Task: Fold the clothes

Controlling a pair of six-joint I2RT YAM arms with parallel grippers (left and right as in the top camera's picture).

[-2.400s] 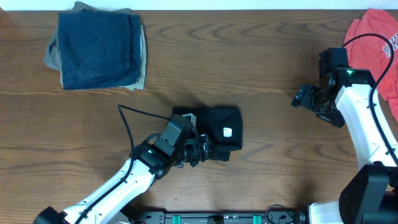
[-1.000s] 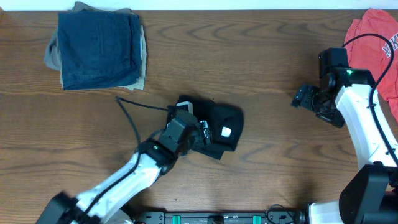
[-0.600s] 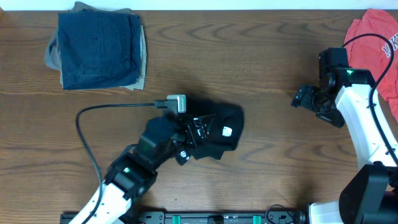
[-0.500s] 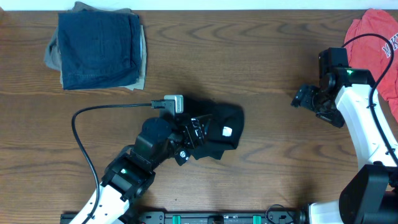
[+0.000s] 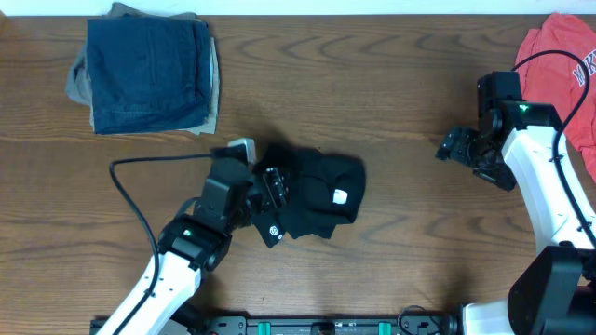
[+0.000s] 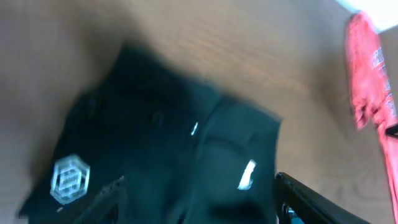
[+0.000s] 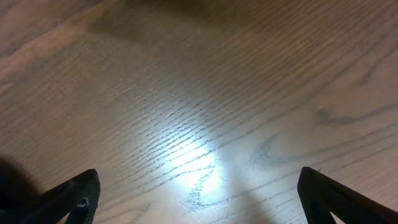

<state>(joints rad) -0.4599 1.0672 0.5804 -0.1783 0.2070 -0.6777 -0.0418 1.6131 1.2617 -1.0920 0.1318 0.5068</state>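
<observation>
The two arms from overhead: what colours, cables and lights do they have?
The left arm and the right arm have white links, black joints and a green light each. A thin black cable loops beside the left one. The fingers are black.

No word reads in full. The crumpled black soft fabric garment (image 5: 317, 191) carries a white hexagonal logo (image 6: 69, 179) and a short white mark (image 6: 247, 175), both too blurred to read. The coral-red cloth shirt (image 5: 559, 51) shows white lettering (image 5: 586, 66), cut off at the edge of view.
</observation>
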